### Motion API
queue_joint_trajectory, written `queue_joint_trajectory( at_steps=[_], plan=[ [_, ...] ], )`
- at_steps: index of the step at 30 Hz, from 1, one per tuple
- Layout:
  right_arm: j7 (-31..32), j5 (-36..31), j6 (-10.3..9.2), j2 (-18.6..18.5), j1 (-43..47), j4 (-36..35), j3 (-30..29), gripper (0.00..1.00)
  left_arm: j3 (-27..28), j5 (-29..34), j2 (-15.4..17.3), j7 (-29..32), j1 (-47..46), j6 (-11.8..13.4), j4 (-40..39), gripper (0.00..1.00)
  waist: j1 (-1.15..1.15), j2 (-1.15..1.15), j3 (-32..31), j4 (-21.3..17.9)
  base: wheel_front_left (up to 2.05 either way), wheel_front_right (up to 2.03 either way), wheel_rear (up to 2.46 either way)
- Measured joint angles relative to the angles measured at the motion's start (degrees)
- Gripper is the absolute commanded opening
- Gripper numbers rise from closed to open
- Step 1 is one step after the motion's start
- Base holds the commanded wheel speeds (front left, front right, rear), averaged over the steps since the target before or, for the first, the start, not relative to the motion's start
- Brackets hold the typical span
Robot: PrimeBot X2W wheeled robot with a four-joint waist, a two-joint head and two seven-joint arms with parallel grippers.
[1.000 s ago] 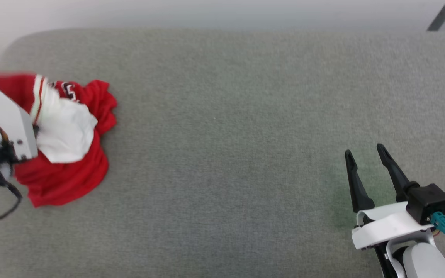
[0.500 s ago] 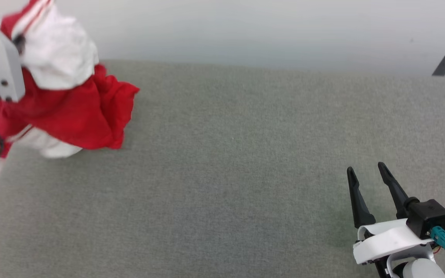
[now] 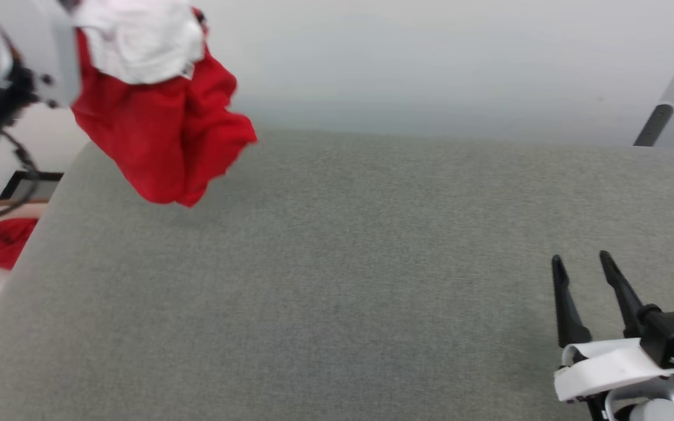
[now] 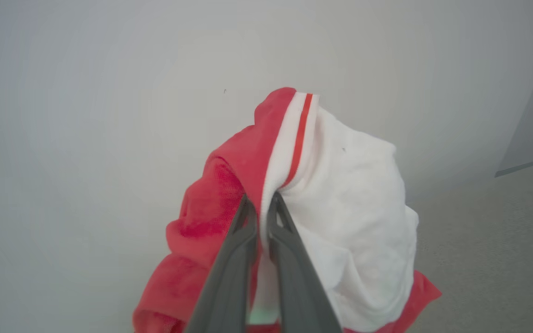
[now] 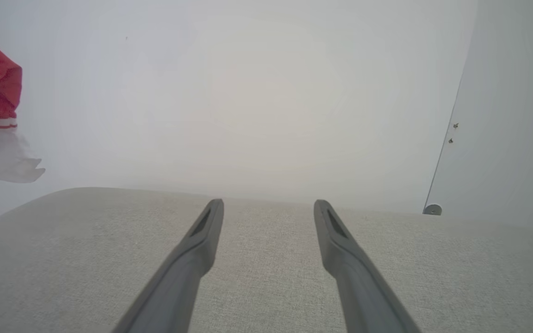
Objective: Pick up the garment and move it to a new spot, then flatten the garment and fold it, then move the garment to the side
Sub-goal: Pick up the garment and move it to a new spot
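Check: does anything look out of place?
Only one thing: a small plain red cloth lies bunched off the left edge of the grey fabric surface. The red-and-white jersey hangs crumpled from the left gripper, as expected.

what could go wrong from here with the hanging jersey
The left jaws pinch a thin fold at the striped trim of the bunched red-and-white jersey, so it might slip free. It hangs near the left corner of the grey fabric surface; dropped there, it could slide off toward the small red cloth.

No readable text — apparently none.
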Motion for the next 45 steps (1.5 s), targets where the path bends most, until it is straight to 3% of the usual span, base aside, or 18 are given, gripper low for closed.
queue_joint_trajectory(
  at_steps=[10,21,35,45],
  plan=[
    [0.01,-1.90,0.00,0.22,2.01,-0.83,-5.89,1.00,-4.23,-5.42,-2.33,2.34,1.14,-0.01,-9.00,0.00,0.00,0.00,-0.51,-4.05,0.00,0.00,0.00],
    [0.00,-3.42,0.00,0.92,2.02,-1.02,-10.63,1.00,-8.14,-6.58,-6.48,4.60,2.77,0.67,-17.46,0.00,0.00,0.00,0.66,-10.59,0.00,0.00,0.00],
    [0.00,-2.14,0.00,1.14,1.79,-0.01,-12.21,1.00,-12.36,-8.39,-12.09,3.37,7.25,1.35,-20.16,0.00,0.00,0.00,3.86,-18.48,0.00,0.00,0.00],
    [0.00,-0.77,0.00,1.18,0.92,0.80,-11.05,1.00,-14.29,-9.57,-10.73,0.58,13.49,0.82,-16.73,0.00,0.00,0.00,6.29,-19.46,0.00,0.00,0.00]
  ],
)
